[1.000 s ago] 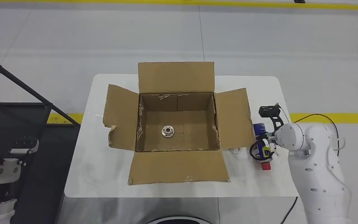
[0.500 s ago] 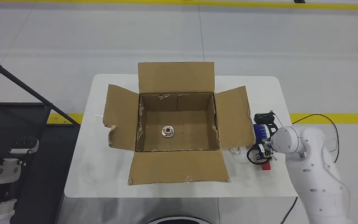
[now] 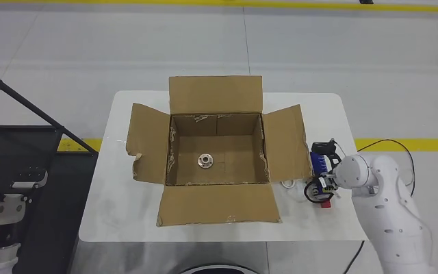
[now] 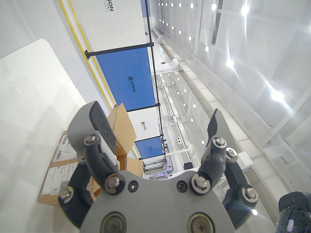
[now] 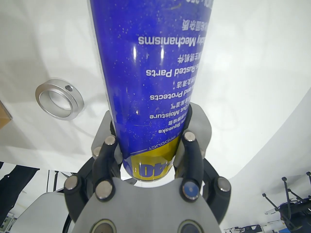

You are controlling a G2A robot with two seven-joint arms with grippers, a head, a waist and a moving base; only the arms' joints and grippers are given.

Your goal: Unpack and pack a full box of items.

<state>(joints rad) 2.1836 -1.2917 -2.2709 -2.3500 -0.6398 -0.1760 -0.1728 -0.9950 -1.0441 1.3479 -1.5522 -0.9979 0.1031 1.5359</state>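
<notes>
An open cardboard box (image 3: pixel 215 92) stands mid-table with its four flaps spread. A small round metal part (image 3: pixel 205 159) lies on its floor. To the right of the box my right gripper (image 3: pixel 319 186) (image 5: pixel 149 132) is closing on a blue and yellow spray can (image 3: pixel 317 162) (image 5: pixel 153 61) with a red cap. The can lies roughly level, low over the white table (image 3: pixel 315 109); I cannot tell whether it touches. My left gripper (image 4: pixel 155 120) is open and holds nothing, pointing up toward the ceiling, with the box (image 4: pixel 121 127) beyond one finger.
A silver metal ring (image 3: pixel 289 183) (image 5: pixel 59 99) lies on the table between the box's right flap and the can. The table's right and front edges run close to the right gripper. A dark stand (image 3: pixel 27 157) sits left of the table.
My right gripper has moved down a little and is closing on the spray can. The box and the metal part inside it have stayed put.
</notes>
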